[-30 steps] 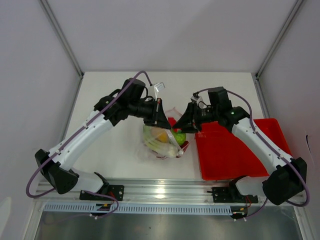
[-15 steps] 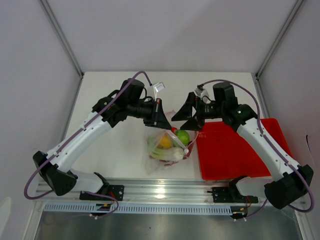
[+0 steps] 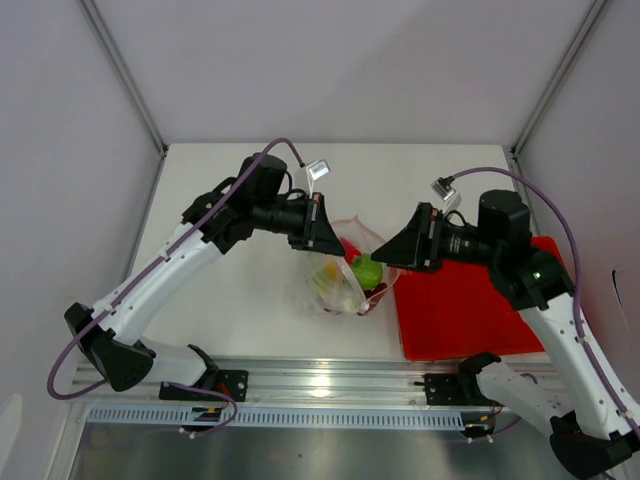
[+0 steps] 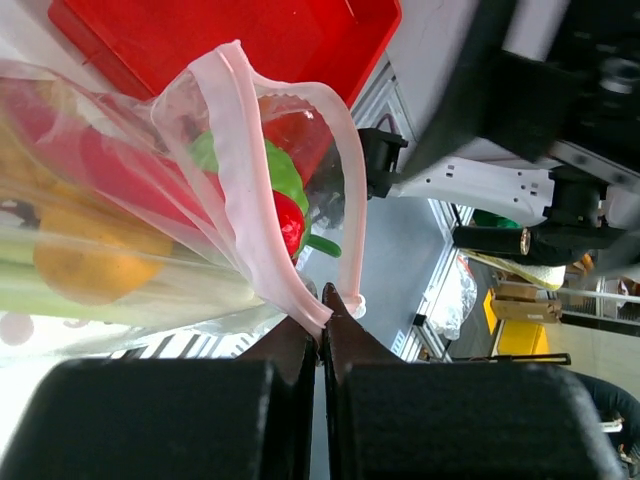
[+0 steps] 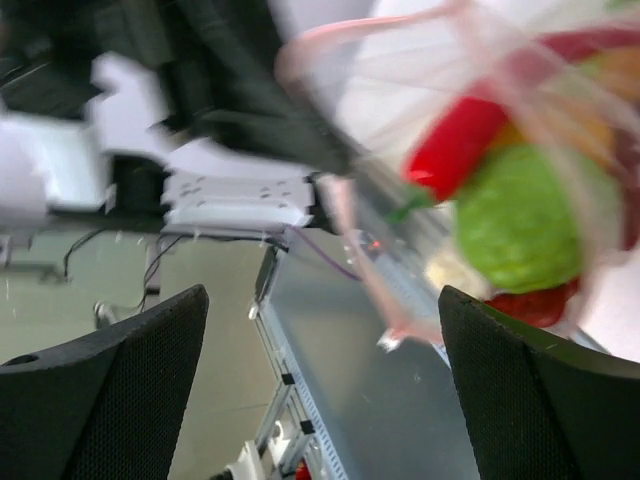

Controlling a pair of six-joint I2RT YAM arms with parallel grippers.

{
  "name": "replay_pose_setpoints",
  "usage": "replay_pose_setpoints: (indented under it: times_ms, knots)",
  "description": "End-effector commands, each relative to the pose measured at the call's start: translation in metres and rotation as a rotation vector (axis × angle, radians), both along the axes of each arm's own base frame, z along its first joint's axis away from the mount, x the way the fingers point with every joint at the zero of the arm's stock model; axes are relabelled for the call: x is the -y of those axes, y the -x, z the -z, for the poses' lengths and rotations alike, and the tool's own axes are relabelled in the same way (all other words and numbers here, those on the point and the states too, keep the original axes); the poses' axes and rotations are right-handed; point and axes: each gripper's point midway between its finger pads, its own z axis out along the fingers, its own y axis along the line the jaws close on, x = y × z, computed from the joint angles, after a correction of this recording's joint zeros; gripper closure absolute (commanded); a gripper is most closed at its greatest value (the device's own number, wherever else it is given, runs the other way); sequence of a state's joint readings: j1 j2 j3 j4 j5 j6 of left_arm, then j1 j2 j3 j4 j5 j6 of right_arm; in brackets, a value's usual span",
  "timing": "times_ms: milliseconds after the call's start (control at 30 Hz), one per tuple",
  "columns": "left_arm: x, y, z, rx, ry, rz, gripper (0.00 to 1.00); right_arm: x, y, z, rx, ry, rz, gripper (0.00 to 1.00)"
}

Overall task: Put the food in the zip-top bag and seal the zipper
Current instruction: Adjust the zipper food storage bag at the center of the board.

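I see my left claw (image 4: 322, 303) stretched right, pinching the bag (image 3: 322, 300) by its zipper (image 4: 250, 215), food (image 3: 366, 270) inside, left of the tray (image 3: 460, 310), right claw (image 5: 322, 292) spread empty beside it, its wrist view blurred.

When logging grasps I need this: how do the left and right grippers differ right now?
The left gripper is shut, pinching the zipper; the right gripper is open, its fingers wide apart, gripping nothing. The left gripper holds up the mouth of the zip-top bag; the right gripper hangs beside the bag, by the red tray. Both point toward the bag.
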State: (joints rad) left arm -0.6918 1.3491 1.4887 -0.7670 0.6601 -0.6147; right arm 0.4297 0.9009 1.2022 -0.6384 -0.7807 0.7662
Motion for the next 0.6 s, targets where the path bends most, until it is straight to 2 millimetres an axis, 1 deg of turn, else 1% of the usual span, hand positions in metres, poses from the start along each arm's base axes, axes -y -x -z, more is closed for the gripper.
replay_pose_setpoints:
  times_ms: [0, 33, 67, 133, 200, 300, 433, 467, 533, 567]
  knots:
    - [0.005, 0.009, -0.049, 0.083, 0.141, 0.041, 0.99, 0.004, -0.028, 0.056, -0.137, 0.184, 0.100, 0.03]
    - [0.005, 0.009, -0.049, 0.084, 0.145, 0.041, 0.99, 0.023, -0.040, 0.067, -0.104, 0.319, 0.207, 0.11]
    - [0.005, 0.011, -0.049, 0.085, 0.151, 0.042, 1.00, 0.029, -0.044, 0.071, -0.096, 0.359, 0.236, 0.16]
    - [0.004, 0.013, -0.046, 0.078, 0.149, 0.046, 0.99, 0.038, -0.052, 0.076, -0.079, 0.402, 0.285, 0.30]
    - [0.003, 0.014, -0.046, 0.078, 0.146, 0.050, 0.99, 0.045, -0.053, 0.082, -0.081, 0.439, 0.314, 0.40]
    - [0.002, 0.015, -0.046, 0.082, 0.141, 0.054, 0.99, 0.051, -0.055, 0.081, -0.059, 0.447, 0.353, 0.40]
    - [0.001, 0.016, -0.045, 0.082, 0.139, 0.055, 0.99, 0.052, -0.048, 0.054, 0.026, 0.379, 0.352, 0.38]
    - [0.002, 0.015, -0.044, 0.080, 0.138, 0.053, 1.00, 0.055, -0.048, 0.051, 0.031, 0.379, 0.363, 0.39]
    - [0.002, 0.016, -0.046, 0.082, 0.148, 0.055, 0.99, 0.060, -0.046, 0.060, 0.003, 0.416, 0.368, 0.39]
    - [0.002, 0.016, -0.043, 0.075, 0.146, 0.055, 0.99, 0.058, -0.046, 0.069, -0.022, 0.432, 0.354, 0.39]
